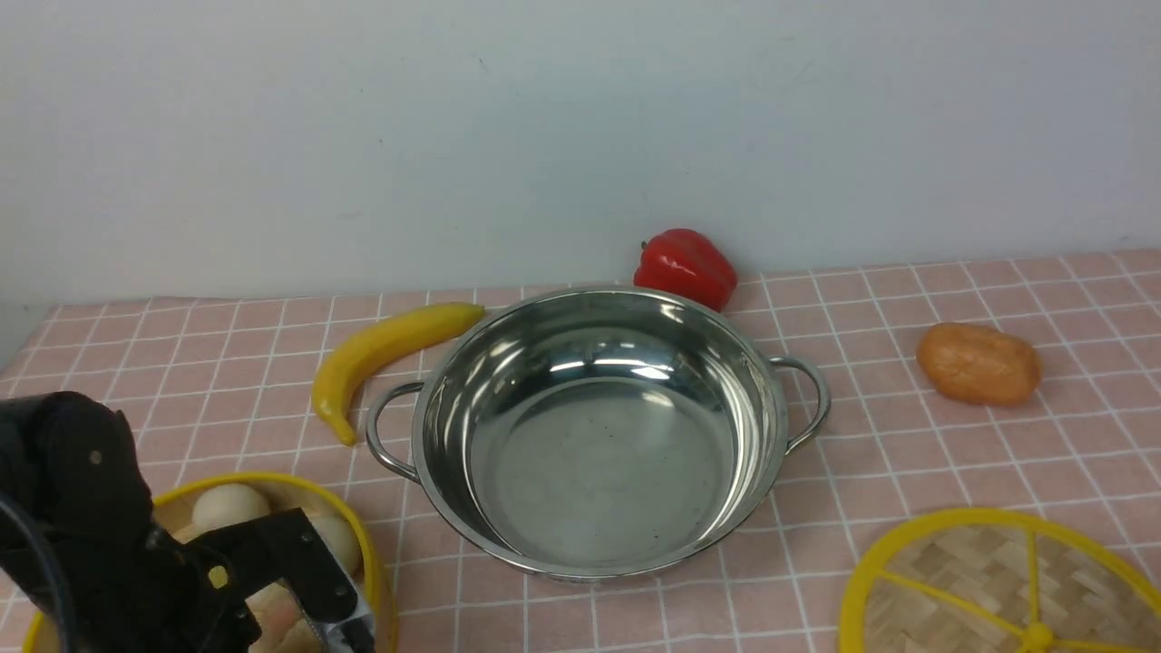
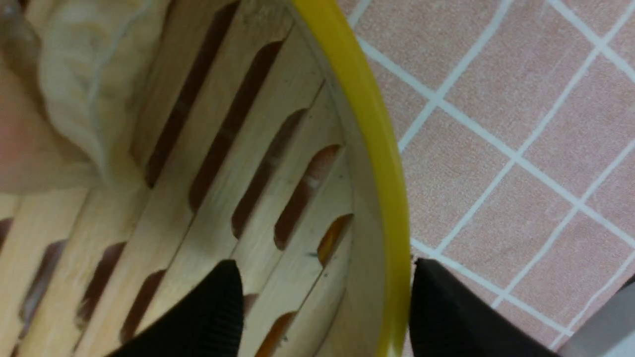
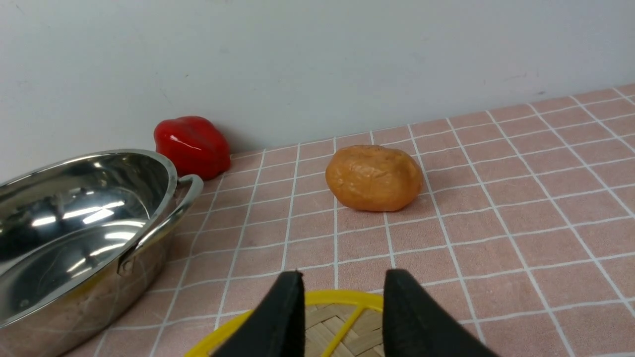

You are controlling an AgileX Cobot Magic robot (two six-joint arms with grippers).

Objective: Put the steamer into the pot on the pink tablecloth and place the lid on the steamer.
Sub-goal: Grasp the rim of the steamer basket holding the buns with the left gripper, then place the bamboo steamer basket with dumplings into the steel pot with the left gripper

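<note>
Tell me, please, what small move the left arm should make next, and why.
Probably close the left tool on the steamer: its open jaws straddle the yellow rim, one finger inside, one outside, and the pot stands empty.

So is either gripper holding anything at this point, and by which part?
Nothing is held. The left gripper stands open astride the rim of the steamer, not clamped; the right gripper hangs open over the lid.

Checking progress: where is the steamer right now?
In the front view, the steamer sits on the pink tablecloth at near left, outside the pot, with the open left gripper straddling its rim.
</note>
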